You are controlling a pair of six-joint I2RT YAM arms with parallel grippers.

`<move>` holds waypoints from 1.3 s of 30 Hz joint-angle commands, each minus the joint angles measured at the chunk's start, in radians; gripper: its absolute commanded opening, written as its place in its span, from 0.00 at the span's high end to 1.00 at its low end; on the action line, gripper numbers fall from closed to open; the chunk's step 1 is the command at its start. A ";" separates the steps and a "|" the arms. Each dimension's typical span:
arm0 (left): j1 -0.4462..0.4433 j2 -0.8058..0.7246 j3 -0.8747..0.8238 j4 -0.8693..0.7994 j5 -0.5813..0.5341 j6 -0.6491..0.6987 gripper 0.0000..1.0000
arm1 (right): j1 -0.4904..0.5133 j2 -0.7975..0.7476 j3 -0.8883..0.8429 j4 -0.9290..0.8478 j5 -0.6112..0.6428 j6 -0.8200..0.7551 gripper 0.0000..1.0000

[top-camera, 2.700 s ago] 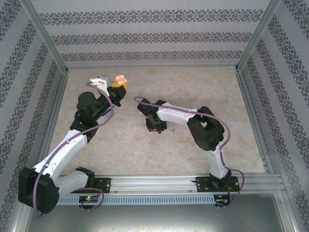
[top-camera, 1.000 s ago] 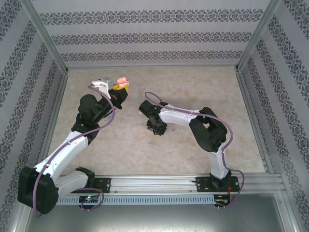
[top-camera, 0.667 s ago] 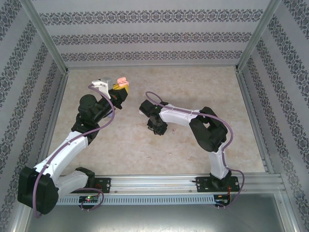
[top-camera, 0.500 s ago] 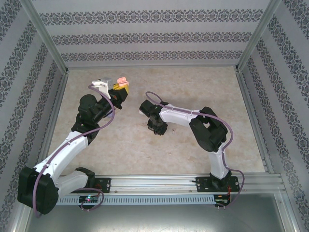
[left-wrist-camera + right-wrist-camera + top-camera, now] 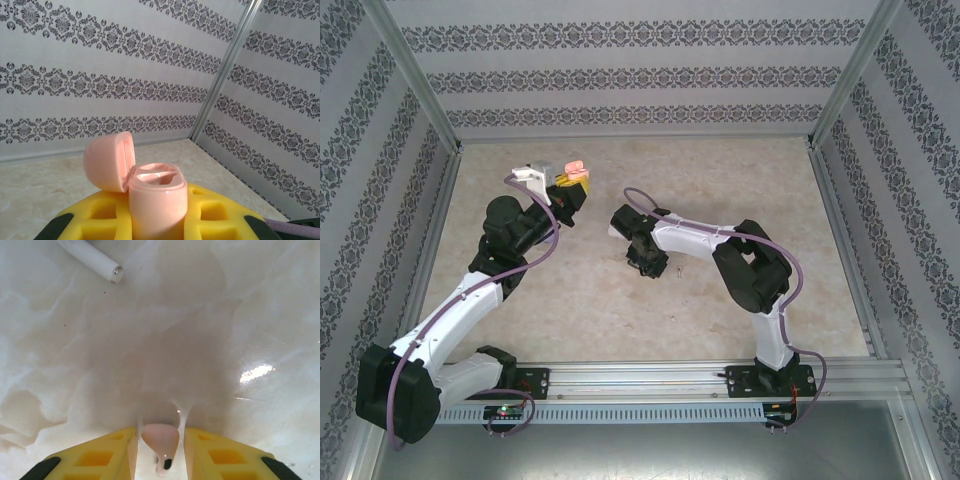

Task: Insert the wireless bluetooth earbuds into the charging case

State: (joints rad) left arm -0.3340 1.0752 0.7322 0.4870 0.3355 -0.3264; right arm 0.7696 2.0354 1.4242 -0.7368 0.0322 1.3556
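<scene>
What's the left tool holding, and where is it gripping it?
The open pink charging case, gripped by its lower body between the left tool's yellow pads.

white earbud (image 5: 92, 259) cut off at top, pink case (image 5: 157, 202) btm hidden

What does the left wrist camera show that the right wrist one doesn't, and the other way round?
Left wrist: the pink charging case, its lid flipped open, upright between the left fingers, with patterned walls and a metal corner post behind. Right wrist: a pinkish earbud between the right fingers, grip unclear, and a white stem lying on the table at upper left. Both: yellow pads along the bottom edge and the pale marbled table.
</scene>
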 commanded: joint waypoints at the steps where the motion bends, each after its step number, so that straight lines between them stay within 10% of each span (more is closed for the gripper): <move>1: -0.016 -0.005 0.021 0.052 0.004 -0.011 1.00 | -0.015 0.019 0.008 -0.012 0.028 -0.009 0.69; 39: -0.038 0.004 0.080 -0.161 0.050 0.135 1.00 | 0.016 -0.170 -0.051 0.083 0.160 -0.327 0.86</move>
State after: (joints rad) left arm -0.3546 1.0790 0.7841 0.3862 0.3550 -0.2672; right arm 0.7769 1.9316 1.4017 -0.6819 0.1234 1.0996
